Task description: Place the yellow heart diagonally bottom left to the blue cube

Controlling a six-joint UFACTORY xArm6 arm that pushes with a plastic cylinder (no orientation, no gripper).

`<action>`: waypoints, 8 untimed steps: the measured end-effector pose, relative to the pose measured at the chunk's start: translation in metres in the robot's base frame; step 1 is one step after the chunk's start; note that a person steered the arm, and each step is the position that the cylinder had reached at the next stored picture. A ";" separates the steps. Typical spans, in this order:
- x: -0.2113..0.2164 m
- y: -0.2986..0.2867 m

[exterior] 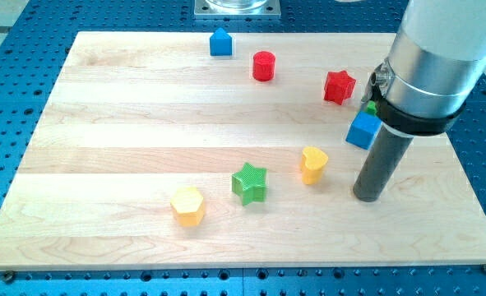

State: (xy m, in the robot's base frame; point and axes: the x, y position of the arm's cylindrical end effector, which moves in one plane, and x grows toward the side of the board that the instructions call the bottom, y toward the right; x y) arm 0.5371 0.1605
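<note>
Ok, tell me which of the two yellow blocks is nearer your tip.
The yellow heart is nearer: it sits just to the view's left of my tip. The yellow hexagon lies much farther to the view's left, beyond the green star.

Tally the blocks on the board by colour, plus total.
Blue: 2 – house-shaped block, cube
Red: 2 – cylinder, star
Yellow: 2 – heart, hexagon
Green: 2 – star, sliver mostly hidden behind the arm
Total: 8
My tip sits at the view's right of the heart, below the cube.
</note>
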 end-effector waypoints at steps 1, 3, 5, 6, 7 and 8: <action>-0.013 -0.029; -0.031 -0.028; -0.085 0.046; -0.091 0.057; -0.087 0.043; -0.049 -0.007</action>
State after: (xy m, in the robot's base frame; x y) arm 0.4882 0.1535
